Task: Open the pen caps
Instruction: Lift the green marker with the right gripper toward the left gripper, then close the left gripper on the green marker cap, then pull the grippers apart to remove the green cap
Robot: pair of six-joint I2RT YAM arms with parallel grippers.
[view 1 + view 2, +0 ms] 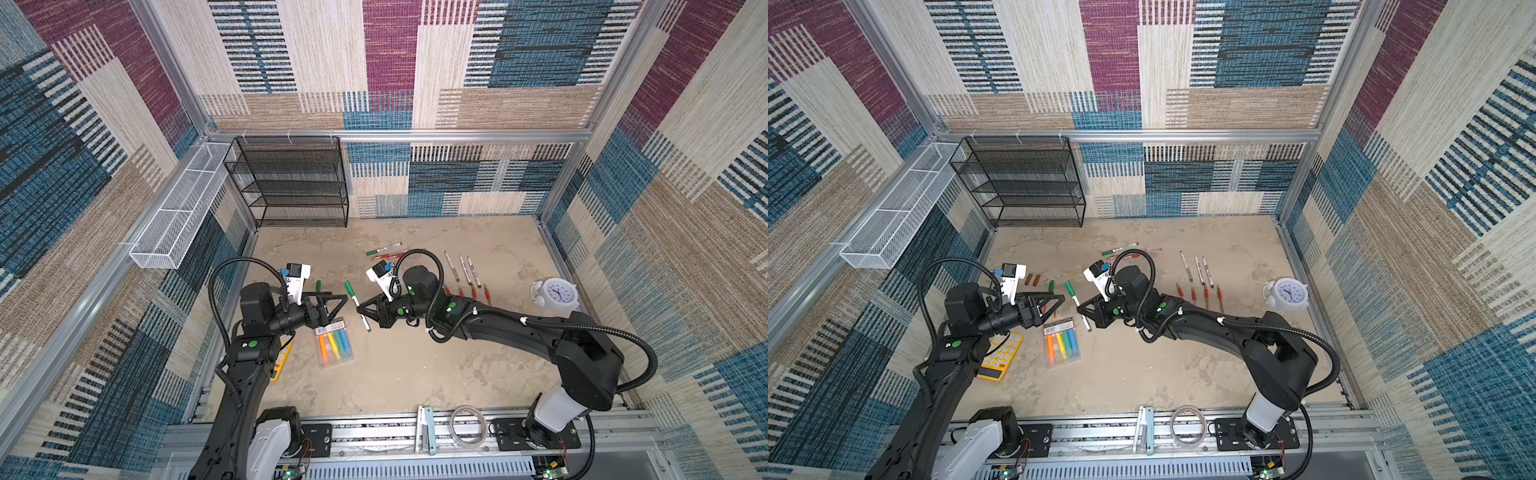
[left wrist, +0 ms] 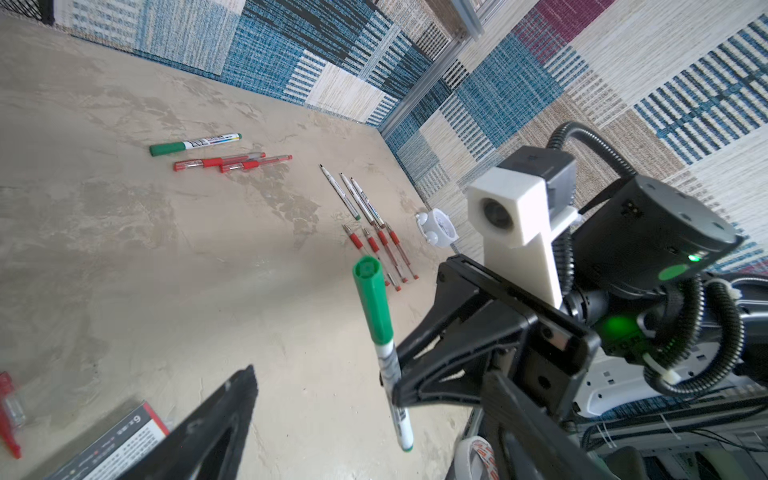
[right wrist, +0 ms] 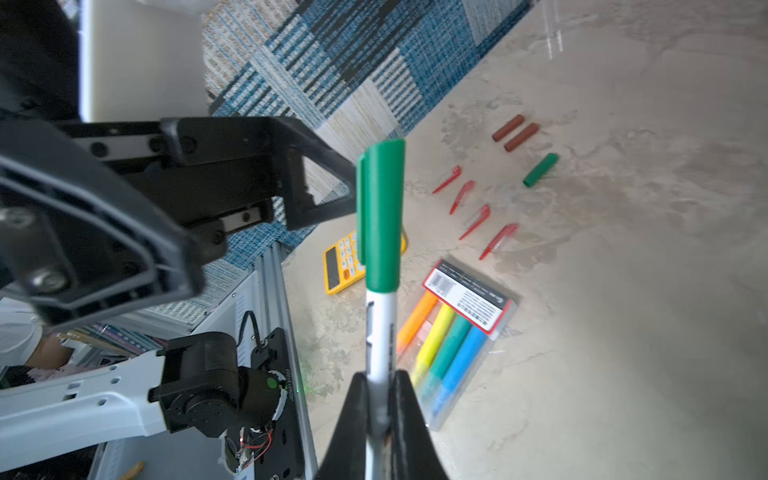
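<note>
Right end effector [image 1: 360, 309] is clamped on the white barrel of one held marker [image 1: 353, 296], which is kept clear of the table [image 1: 415, 374] and tilted, with its fitted green cap [image 3: 380, 216] still on and turned toward the left arm. Left end effector [image 1: 340, 302] is seen just beside that cap with its fingers spread apart. In the right wrist view one fingertip lies very near the cap, and whether contact is made cannot be told.

Eleven pens are counted in all. Besides the held one, three capped pens are laid toward the back of the table: one green-capped marker [image 1: 384, 248] and two capped red pens [image 2: 216, 163] just beside it. Further right, three uncapped white markers [image 1: 465, 270] are laid side by side, and just in front of them four uncapped red pens [image 2: 372, 244] are lined up.

Seven loose caps are seen on the table near the left arm: two brown caps [image 3: 508, 127] side by side, one loose green cap [image 3: 540, 169] near them, and four red clip caps [image 3: 476, 221] in a loose row.

One clear pack of highlighters [image 1: 334, 347] is laid just below the two end effectors, one yellow calculator [image 1: 1000, 353] is partly covered by the left arm, and one white alarm clock [image 1: 555, 293] is stood at the right side of the table
</note>
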